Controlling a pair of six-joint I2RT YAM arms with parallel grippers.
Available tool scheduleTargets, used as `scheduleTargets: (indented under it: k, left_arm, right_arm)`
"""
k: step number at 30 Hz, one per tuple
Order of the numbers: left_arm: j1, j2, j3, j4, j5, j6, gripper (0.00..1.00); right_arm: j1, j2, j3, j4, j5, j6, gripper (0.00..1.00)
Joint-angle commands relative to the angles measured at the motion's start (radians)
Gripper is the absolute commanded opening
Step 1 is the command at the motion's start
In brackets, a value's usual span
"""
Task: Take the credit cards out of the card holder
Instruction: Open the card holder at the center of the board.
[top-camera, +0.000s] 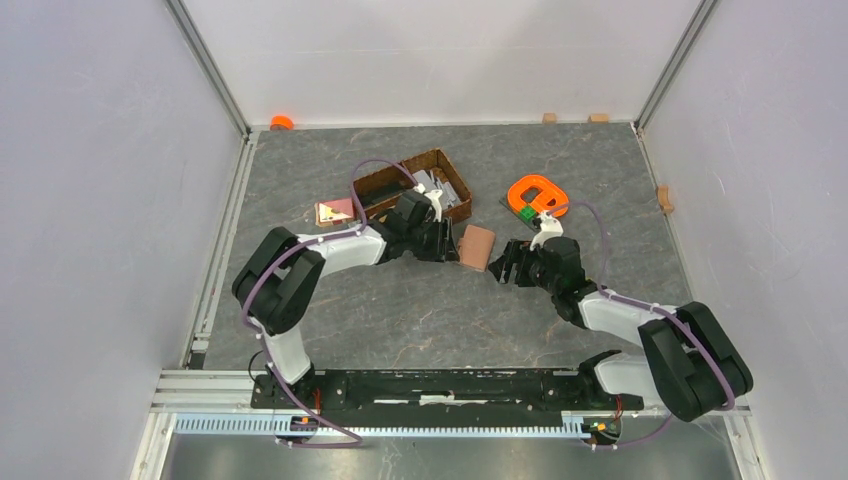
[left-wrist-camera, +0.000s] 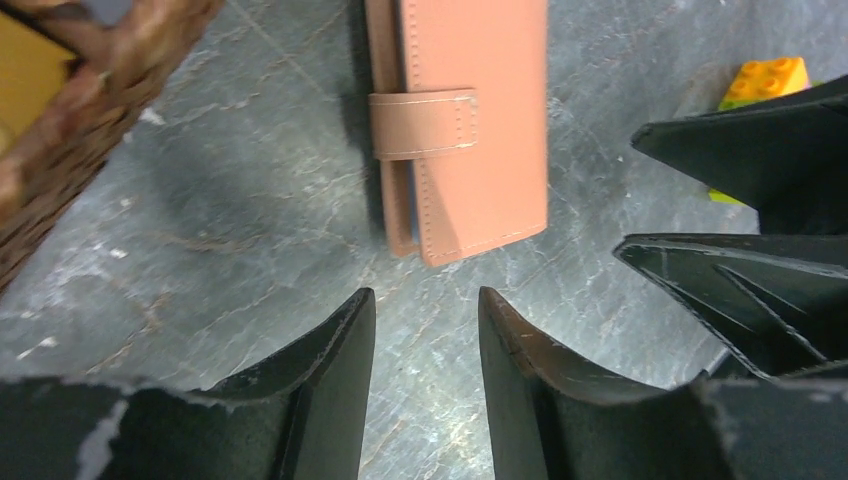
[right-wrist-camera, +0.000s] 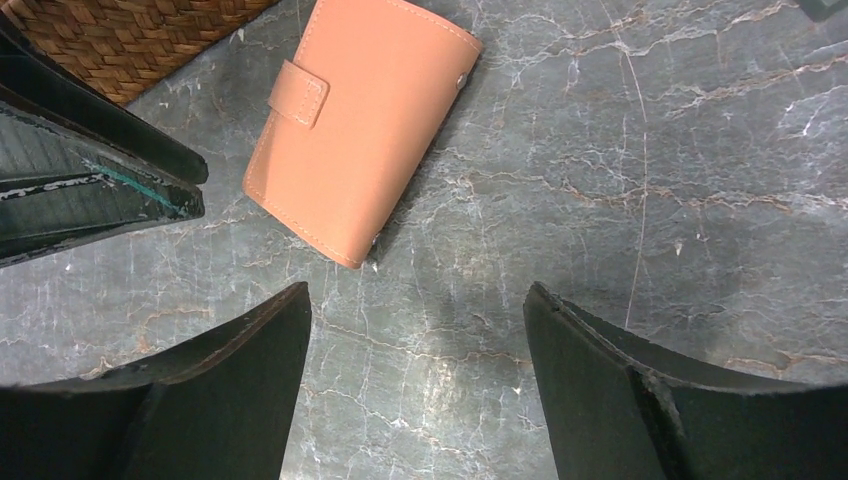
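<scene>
Both my arms are folded in toward the middle of the table (top-camera: 400, 320). The left one has its elbow kicked out wide and the forearm sweeps across to the right, and the right one mirrors it, reaching up and to the left. The card holder (top-camera: 476, 247) lies flat on the table right between my two grippers, folded, with its little tab wrapped over the edge. My left gripper (top-camera: 443, 243) sits just beside it at its 9 o'clock. The fingers are parted only by a narrow gap with nothing in them, and they're pointing at the wallet's corner without touching it. My right gripper (top-camera: 506, 263) is at about the wallet's 4 o'clock, spread much wider, also empty and just short of it. From the left wrist cam my right fingers (left-wrist-camera: 740, 190) show up at 3 o'clock. The wicker basket (top-camera: 385, 182) sits at the wallet's 11 o'clock, an orange ring thing (top-camera: 520, 190) at 2 o'clock, and a yellow toy brick (left-wrist-camera: 765, 78) is near my right fingers.
</scene>
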Motion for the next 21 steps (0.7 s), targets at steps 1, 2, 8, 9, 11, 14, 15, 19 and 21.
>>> scheduleTargets:
  k: [1,2,8,9,11,14,15,19,21]
  left_arm:
    - [-0.004,0.031,0.051,0.059,0.144,0.005,0.48]
    - [-0.007,0.032,0.043,0.086,0.181,-0.009,0.47]
    - [-0.058,-0.028,0.003,0.108,0.241,-0.049,0.46]
    - [-0.061,-0.053,-0.011,0.107,0.230,-0.059,0.46]
    - [-0.059,-0.137,-0.047,0.097,0.163,-0.060,0.48]
    - [-0.057,-0.279,-0.096,0.067,0.002,-0.028,0.52]
    - [-0.054,-0.314,-0.120,0.070,-0.041,-0.026,0.55]
    - [-0.034,-0.392,-0.181,0.092,-0.145,-0.041,0.58]
    - [-0.009,-0.394,-0.194,0.097,-0.153,-0.061,0.58]
  right_arm:
    - [-0.001,0.024,0.046,0.029,-0.006,0.000,0.82]
    - [-0.001,0.026,0.048,0.027,-0.005,0.000,0.82]
    - [-0.001,-0.015,0.035,0.012,0.052,-0.002,0.81]
    - [-0.001,-0.027,0.029,0.011,0.066,-0.002,0.81]
    - [-0.001,-0.046,0.021,0.016,0.080,-0.005,0.81]
    - [-0.002,-0.039,0.027,0.017,0.069,-0.011,0.82]
    - [-0.001,-0.030,0.032,0.017,0.054,-0.013,0.83]
    - [-0.001,0.003,0.037,0.055,-0.015,-0.012,0.96]
    - [-0.001,0.024,0.047,0.067,-0.019,-0.001,0.97]
